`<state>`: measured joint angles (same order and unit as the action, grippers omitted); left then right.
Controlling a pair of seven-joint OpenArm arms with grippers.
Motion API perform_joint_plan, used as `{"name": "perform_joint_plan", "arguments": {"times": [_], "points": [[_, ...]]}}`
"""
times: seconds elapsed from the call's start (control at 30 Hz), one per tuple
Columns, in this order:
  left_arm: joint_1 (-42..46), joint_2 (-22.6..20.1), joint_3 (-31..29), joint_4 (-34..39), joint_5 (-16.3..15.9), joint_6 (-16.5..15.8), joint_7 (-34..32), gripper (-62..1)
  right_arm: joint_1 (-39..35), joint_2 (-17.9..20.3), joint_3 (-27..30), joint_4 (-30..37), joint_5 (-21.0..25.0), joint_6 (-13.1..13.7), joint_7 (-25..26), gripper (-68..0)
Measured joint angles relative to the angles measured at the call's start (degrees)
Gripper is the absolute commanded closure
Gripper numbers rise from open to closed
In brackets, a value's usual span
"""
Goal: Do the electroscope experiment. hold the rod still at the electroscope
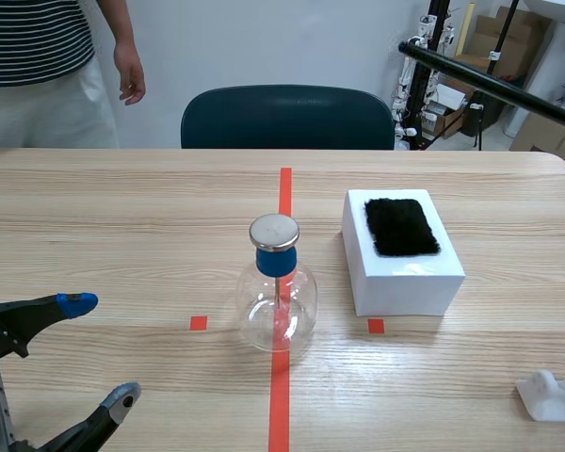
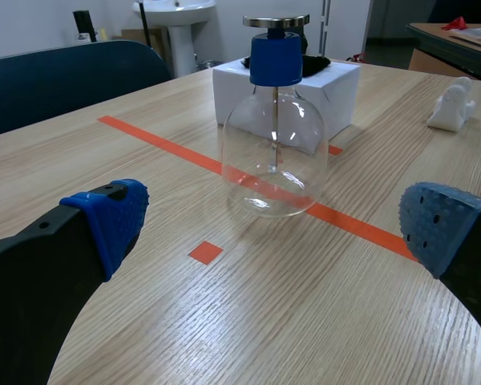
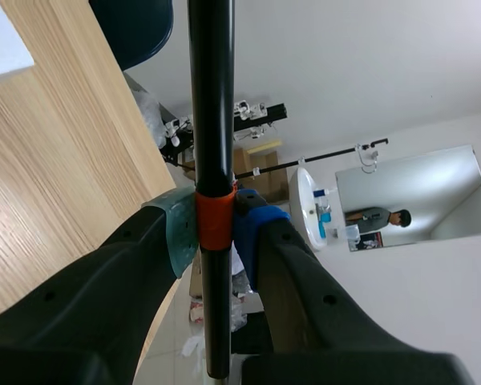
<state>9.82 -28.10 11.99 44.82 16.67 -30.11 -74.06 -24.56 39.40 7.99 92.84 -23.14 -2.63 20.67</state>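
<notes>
Jaws on my right gripper (image 3: pixel 212 233) pinch the black rod (image 3: pixel 211 96), raised well behind-right of the electroscope (image 1: pixel 276 292), left gripper (image 1: pixel 99 351) spread front-left of it, wood table (image 1: pixel 122 217) under, chair (image 1: pixel 287 118) behind.

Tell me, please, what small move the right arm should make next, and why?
Probably lower the rod toward the metal disc on the electroscope. The right gripper is shut on the rod at its orange band, but in the scene view the rod is high over the far right corner of the table, well apart from the disc.
</notes>
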Motion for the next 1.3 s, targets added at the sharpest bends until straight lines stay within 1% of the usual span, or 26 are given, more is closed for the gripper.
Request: {"name": "perform_joint_plan", "arguments": {"times": [0.17, 0.23, 0.3, 0.37, 0.53, 0.63, 0.77, 0.83, 0.9, 1.0, 1.17, 1.23, 1.3], "points": [[0.0, 0.0, 0.0, 0.0, 0.0, 0.0, 0.0, -62.3, 1.6, 0.0, 0.0, 0.0, 0.0, 1.5, -0.7, 0.3], [0.0, 0.0, 0.0, 0.0, 0.0, 0.0, 0.0, -62.3, 2.2, 0.0, 0.0, 0.0, 0.0, 1.6, -1.5, 0.3], [0.0, 0.0, 0.0, 0.0, 0.0, 0.0, 0.0, -62.3, 3.4, 0.4, -0.4, 0.0, -0.5, 1.5, -3.5, 0.3], [0.0, 0.0, 0.0, 0.0, 0.0, 0.0, 0.0, -62.3, 4.9, 1.7, -1.8, 0.0, -1.9, 1.5, -4.8, 0.3], [0.0, 0.0, 0.0, 0.0, 0.0, 0.0, 0.0, -62.3, 9.4, 5.2, -6.5, 0.0, -5.8, 1.5, -4.8, 0.3], [0.0, 0.0, 0.0, 0.0, 0.0, 0.0, 0.0, -62.3, 11.7, 6.6, -8.6, 0.0, -10.2, 1.4, -4.6, 0.3], [0.0, 0.0, 0.0, 0.0, 0.0, 0.0, 0.0, -62.3, 14.1, 7.3, -11.6, 0.0, -18.4, 1.5, -4.4, 0.3], [0.0, 0.0, 0.0, 0.0, 0.0, 0.0, 0.0, -62.3, 14.4, 7.3, -12.5, 0.0, -20.8, 1.4, -3.7, 0.3], [0.0, 0.0, 0.0, 0.0, 0.0, 0.0, 0.0, -62.3, 14.4, 7.3, -13.1, 0.0, -23.4, 1.4, -2.0, 0.3], [0.0, 0.0, 0.0, 0.0, 0.0, 0.0, 0.0, -62.3, 14.4, 6.6, -13.2, 0.0, -27.1, 1.4, 0.1, 0.3], [0.0, 0.0, 0.0, 0.0, 0.0, 0.0, 0.0, -62.3, 14.4, 3.8, -13.2, 0.0, -33.4, 1.4, 0.5, 0.3], [0.0, 0.0, 0.0, 0.0, 0.0, 0.0, 0.0, -62.3, 14.4, 2.7, -13.2, 0.1, -34.8, 1.4, 0.5, 0.3], [0.0, 0.0, 0.0, 0.0, 0.0, 0.0, 0.0, -62.3, 14.4, 2.5, -13.8, 0.4, -35.8, 1.4, 0.3, 0.3]]}}
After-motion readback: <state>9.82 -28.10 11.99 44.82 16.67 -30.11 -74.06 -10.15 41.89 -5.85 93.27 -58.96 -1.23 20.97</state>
